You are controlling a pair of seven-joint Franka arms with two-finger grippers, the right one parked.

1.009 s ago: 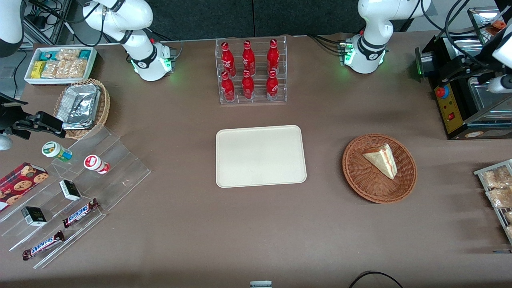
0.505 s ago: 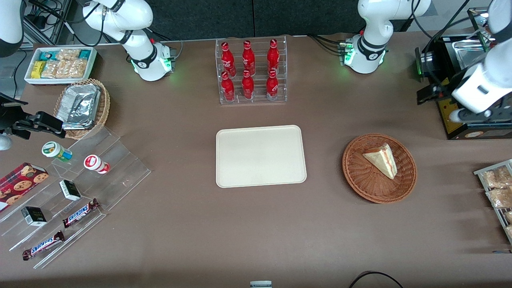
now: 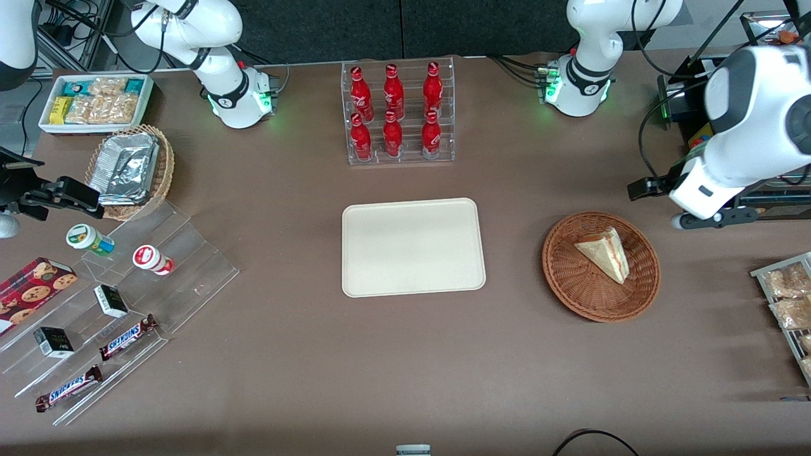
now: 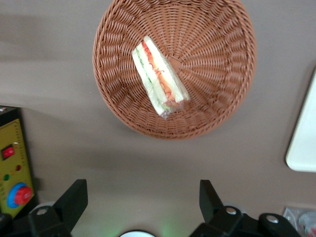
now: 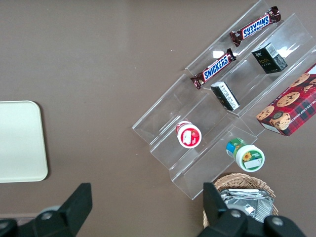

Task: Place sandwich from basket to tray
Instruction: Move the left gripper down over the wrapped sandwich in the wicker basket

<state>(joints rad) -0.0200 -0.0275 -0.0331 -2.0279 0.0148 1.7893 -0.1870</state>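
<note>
Sandwich (image 3: 604, 253) unmoved in basket (image 3: 570, 278); hand (image 4: 140, 197) nearer.

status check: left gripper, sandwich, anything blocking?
Gripper open, empty, high above table beside basket. Sandwich lying in basket, untouched. Tray bare; nothing between basket and tray.

gripper (image 4: 140, 197): fingers (image 4: 74, 200) tips only, body cut off | tray (image 4: 303, 138): corner only, cut off
</note>
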